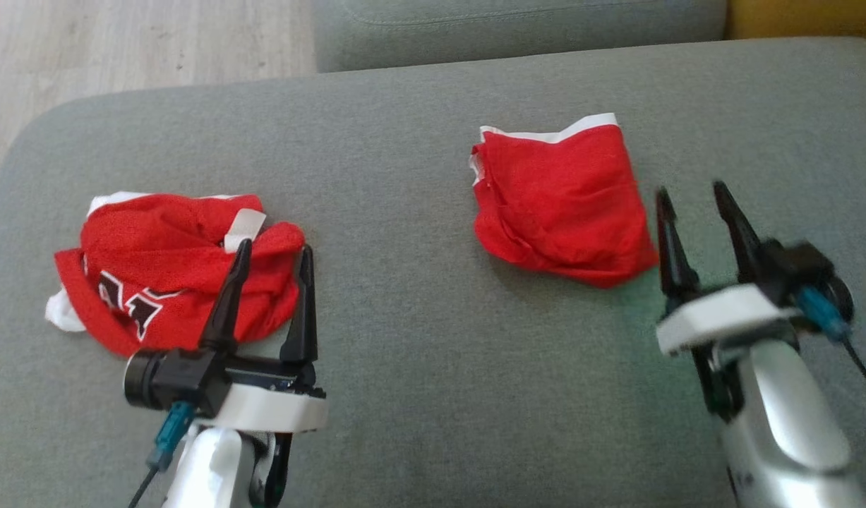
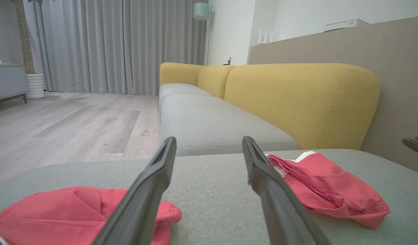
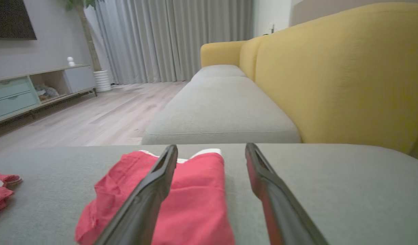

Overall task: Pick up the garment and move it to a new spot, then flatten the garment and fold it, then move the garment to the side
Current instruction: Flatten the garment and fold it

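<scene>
Remote check, both arms in view over the seat cushion (image 1: 418, 353), grey fabric.

Item 1 – folded garment (image 1: 560, 204): red, white trim along its far edge, lying flat on the cushion, right of centre in the head view. It is a compact, roughly square packet. Nothing is gripping it.

Item 2 – right gripper (image 1: 691, 189): fingers spread wide, nothing between them. It sits just beside the folded garment's right edge, near the closer corner. I can't tell whether the nearer finger brushes the cloth, as the arm is blurred in the head view. In the right wrist view the packet lies ahead and to the left, partly behind the left-hand finger; it also fills most of the view between the two fingers.

Item 3 – left gripper (image 1: 275, 246): also fully spread and empty. Its fingers stand over the right part of a crumpled garment (image 1: 171, 275), red w/ black-and-white lettering and white patches, bunched at the cushion's left end. The two garments are well apart.

Surroundings: yellow backrest (image 2: 297, 102) behind the cushion, a second grey seat beyond, wood floor (image 1: 122, 42) to the left, grey curtains (image 2: 127, 44) at the far wall.
</scene>
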Motion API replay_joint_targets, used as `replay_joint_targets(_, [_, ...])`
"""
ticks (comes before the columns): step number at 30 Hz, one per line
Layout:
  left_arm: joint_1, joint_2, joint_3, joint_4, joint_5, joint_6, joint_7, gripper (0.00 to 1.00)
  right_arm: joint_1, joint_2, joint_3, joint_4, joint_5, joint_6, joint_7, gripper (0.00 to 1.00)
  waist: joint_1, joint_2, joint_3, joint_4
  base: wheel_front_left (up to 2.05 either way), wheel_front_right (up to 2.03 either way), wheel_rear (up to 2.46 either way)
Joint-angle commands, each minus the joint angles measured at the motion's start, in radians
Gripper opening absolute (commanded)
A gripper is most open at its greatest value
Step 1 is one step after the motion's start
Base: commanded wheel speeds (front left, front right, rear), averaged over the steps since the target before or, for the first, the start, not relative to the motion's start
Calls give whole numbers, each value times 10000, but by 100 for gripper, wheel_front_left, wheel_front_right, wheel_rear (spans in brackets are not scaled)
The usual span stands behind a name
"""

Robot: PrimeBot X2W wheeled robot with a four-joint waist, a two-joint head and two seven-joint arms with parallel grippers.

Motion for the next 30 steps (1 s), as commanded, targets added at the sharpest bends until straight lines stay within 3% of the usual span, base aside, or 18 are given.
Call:
replay_joint_targets(1, [-137,55,290,-337,56,-21,-51,100,168,183,72,-572,15,-9,-106,100,1,0,12,-82,0,0,0])
replay_joint_targets(9, [-300,55,176,-374,81,-88,-51,100,742,183,-328,-1406,-11,-9,-107,100,1,0,589,-16,0,0,0])
replay_joint_targets(10, [-360,55,148,-382,80,-101,-51,100,624,183,-360,-1419,-47,-9,-107,72,1,0,712,49,0,0,0])
replay_joint_targets(11, [-424,55,118,-391,79,-114,-51,100,462,183,-388,-1419,-117,-9,-104,21,1,0,851,123,0,0,0])
replay_joint_targets(12, [-495,55,89,-398,78,-128,-51,100,267,183,-429,-1390,-227,-9,-71,0,1,0,980,204,0,0,0])
replay_joint_targets(19, [-1052,55,-216,-382,-37,-178,-51,100,-1481,183,-980,-546,-1060,-9,668,0,1,0,1963,1004,0,0,0])
replay_joint_targets(30, [-1489,55,-418,-385,-222,-118,-51,100,-3264,183,-2356,2803,-2677,-9,1930,0,1,0,2643,1586,0,0,0])
